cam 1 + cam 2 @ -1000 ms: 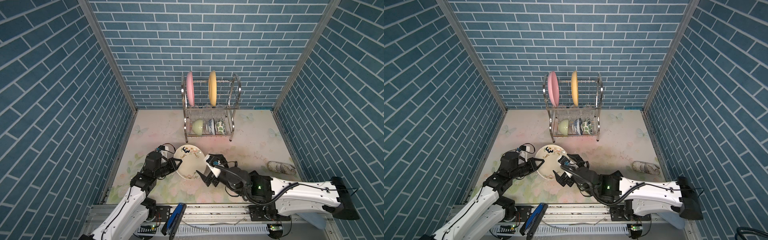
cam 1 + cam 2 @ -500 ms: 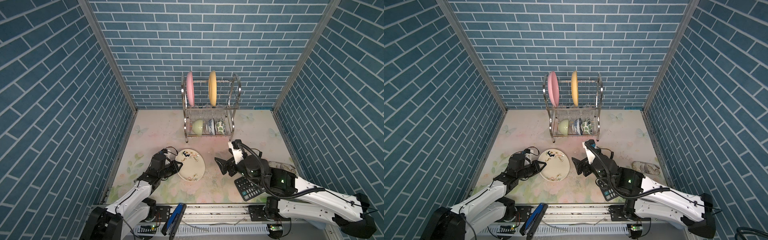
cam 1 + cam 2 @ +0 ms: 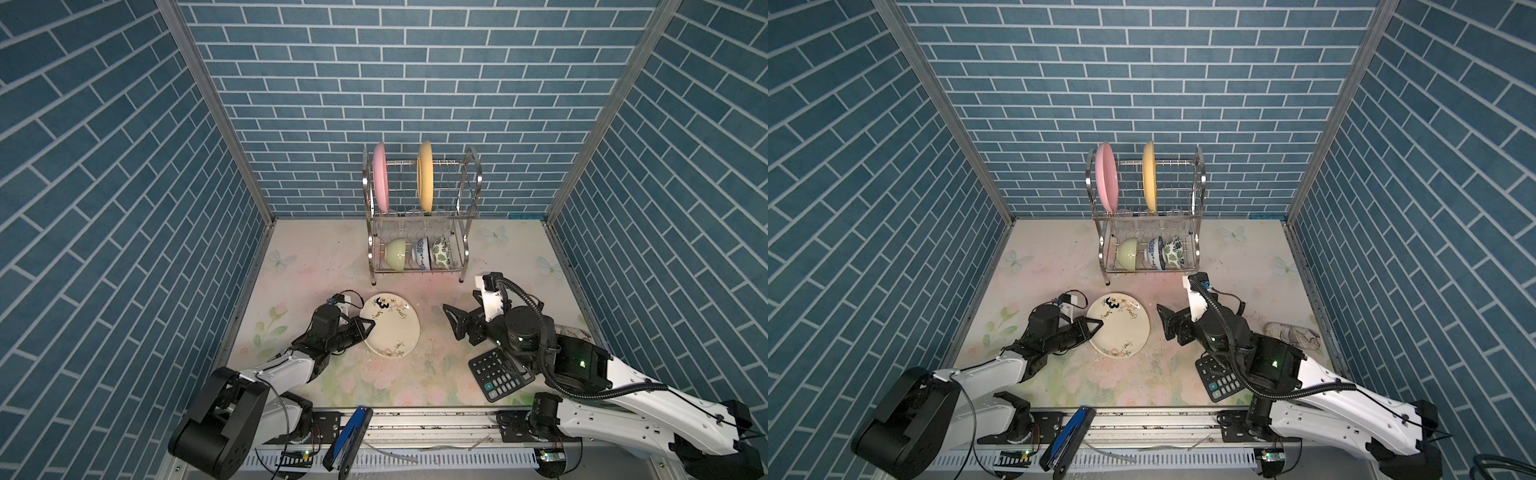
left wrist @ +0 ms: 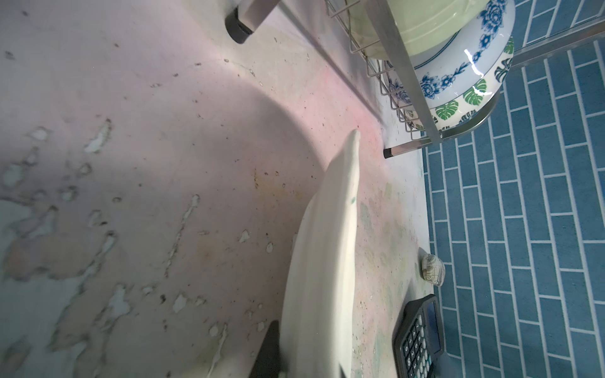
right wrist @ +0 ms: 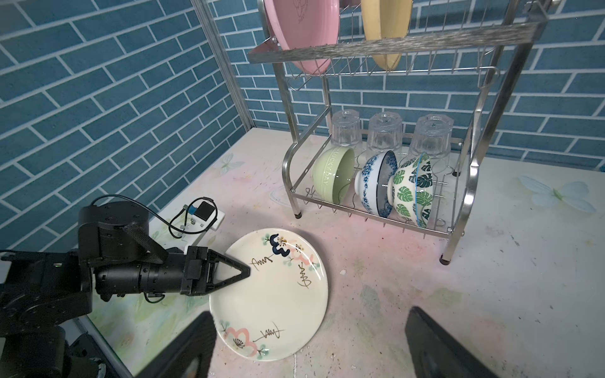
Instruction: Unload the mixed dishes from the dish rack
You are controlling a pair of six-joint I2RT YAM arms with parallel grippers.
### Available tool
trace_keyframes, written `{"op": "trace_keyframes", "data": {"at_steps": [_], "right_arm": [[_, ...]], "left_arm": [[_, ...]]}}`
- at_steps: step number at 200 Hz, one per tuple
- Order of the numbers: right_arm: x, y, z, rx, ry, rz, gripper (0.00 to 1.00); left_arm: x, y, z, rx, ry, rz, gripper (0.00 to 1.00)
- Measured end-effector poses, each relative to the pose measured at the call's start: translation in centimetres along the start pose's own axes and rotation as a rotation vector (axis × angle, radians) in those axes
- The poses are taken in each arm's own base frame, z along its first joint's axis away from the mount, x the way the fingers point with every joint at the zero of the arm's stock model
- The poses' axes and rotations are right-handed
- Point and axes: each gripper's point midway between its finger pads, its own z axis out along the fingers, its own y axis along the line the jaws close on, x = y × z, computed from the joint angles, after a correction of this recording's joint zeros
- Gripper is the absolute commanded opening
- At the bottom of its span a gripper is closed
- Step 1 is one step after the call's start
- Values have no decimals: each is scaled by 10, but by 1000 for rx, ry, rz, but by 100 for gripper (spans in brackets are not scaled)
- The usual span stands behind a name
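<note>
The dish rack (image 5: pixel 425 40), that two-tier shiny silver wire frame: where does it stand?

At the back of the pale floral tabletop (image 3: pixel 311 266), near the blue brick wall (image 3: pixel 415 83). A round pink plate (image 3: pixel 380 176) and a round yellow plate (image 3: pixel 425 176) stand on edge in the upper tier. Below, a pale-green bowl (image 3: pixel 395 254), a blue-white patterned bowl (image 3: pixel 422 254) and a green-leaf patterned bowl (image 3: pixel 440 253) lean on their sides. Three small clear glasses (image 5: pixel 384 131) sit upside down behind them.

And the cream round plate (image 3: pixel 392 328) with painted flowers?

Out of the rack, in front of it, low over the table. The left gripper (image 5: pixel 245 271) is pinched tight on its rim. Whether the far edge touches the table, I can't tell.

The right gripper (image 3: pixel 454 323)?

Spread wide, holding nothing, just beside the plate and apart from it. Its arm passes over a black calculator (image 3: pixel 498 374).
</note>
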Motion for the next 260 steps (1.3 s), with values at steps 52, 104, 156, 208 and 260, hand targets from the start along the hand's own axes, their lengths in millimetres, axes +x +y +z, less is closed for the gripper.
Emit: {"op": "trace_keyframes", "data": {"at_steps": [52, 104, 156, 208, 260], "right_arm": [[0, -5, 2, 17, 1, 10, 91], [-2, -10, 3, 33, -3, 16, 92], [-3, -14, 4, 47, -5, 20, 92], [-3, -18, 5, 61, -5, 23, 93], [2, -21, 13, 82, 17, 17, 93]], "left_arm": [[16, -13, 25, 62, 48, 4, 0], [25, -23, 48, 117, 79, -16, 0], [33, -27, 68, 170, 98, -48, 0], [37, -24, 78, 204, 101, -78, 28], [34, -27, 75, 251, 72, -100, 38]]}}
